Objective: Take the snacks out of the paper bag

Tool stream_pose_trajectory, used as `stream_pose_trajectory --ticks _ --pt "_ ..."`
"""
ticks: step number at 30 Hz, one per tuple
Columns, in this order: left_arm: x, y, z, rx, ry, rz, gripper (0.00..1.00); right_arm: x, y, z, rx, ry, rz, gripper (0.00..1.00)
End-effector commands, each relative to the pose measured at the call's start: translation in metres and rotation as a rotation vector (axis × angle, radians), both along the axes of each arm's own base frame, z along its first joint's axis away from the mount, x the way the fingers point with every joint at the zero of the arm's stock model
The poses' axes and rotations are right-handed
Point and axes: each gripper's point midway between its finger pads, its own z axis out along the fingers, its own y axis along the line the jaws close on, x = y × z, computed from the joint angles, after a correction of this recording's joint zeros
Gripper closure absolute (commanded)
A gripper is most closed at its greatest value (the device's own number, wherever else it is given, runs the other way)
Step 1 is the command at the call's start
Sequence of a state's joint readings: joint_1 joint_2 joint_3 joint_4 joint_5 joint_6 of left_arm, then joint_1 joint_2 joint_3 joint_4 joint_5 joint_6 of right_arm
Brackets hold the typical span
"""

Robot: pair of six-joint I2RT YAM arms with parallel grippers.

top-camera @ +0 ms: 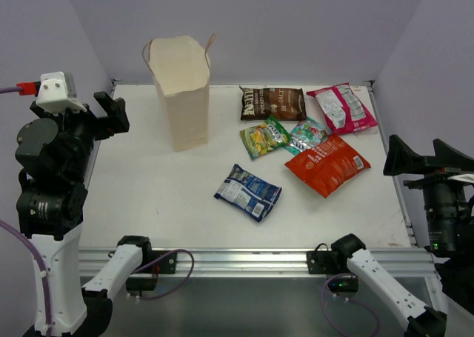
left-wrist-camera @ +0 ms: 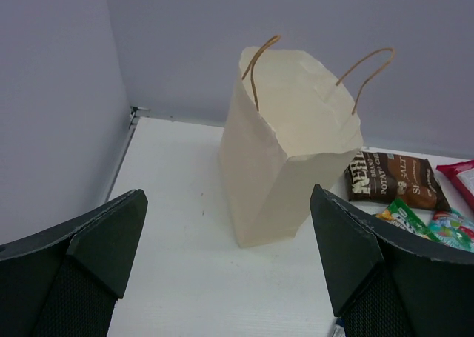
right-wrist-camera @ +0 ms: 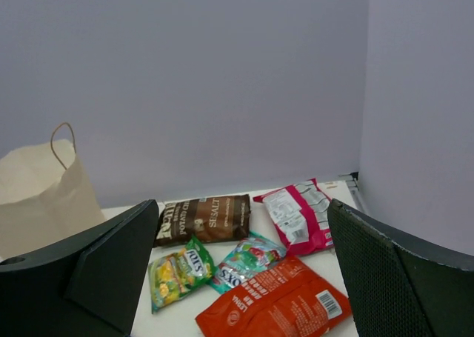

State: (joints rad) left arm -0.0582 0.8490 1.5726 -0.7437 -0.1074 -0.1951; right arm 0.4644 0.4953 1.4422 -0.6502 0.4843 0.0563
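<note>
The cream paper bag point(top-camera: 182, 92) stands upright at the back left of the table; it also shows in the left wrist view point(left-wrist-camera: 285, 148) and the right wrist view point(right-wrist-camera: 41, 200). Six snack packets lie on the table to its right: dark brown point(top-camera: 272, 103), pink-and-white point(top-camera: 342, 108), yellow-green point(top-camera: 264, 136), teal-green point(top-camera: 305, 135), orange-red point(top-camera: 326, 164) and blue-and-white point(top-camera: 248, 192). My left gripper point(top-camera: 108, 115) is open and empty, raised at the left edge. My right gripper point(top-camera: 418, 158) is open and empty, raised at the right edge.
Lilac walls close the table at the back and both sides. A metal rail point(top-camera: 244, 259) runs along the front edge with the arm bases and cables on and in front of it.
</note>
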Motion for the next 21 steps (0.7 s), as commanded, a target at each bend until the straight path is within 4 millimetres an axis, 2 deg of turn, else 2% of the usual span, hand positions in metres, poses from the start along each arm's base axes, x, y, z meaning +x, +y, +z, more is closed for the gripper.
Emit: stream_pose_trajectory --ticks 1,7,9,21 --pt "0.002 0.004 -0.001 0.038 0.008 0.017 0.0 -0.003 -0.014 0.006 -0.06 -0.029 -0.074 0.01" --pt "0.002 0.008 0.011 0.034 -0.008 0.045 0.0 -0.007 -0.018 0.01 -0.047 -0.041 -0.084 0.01" --pt "0.005 0.003 0.012 0.027 -0.014 0.021 0.0 -0.007 -0.019 0.01 -0.046 -0.041 -0.088 0.01" --pt "0.018 -0.002 0.004 0.031 0.014 0.004 0.0 -0.001 -0.011 0.006 -0.03 -0.031 -0.059 0.01"
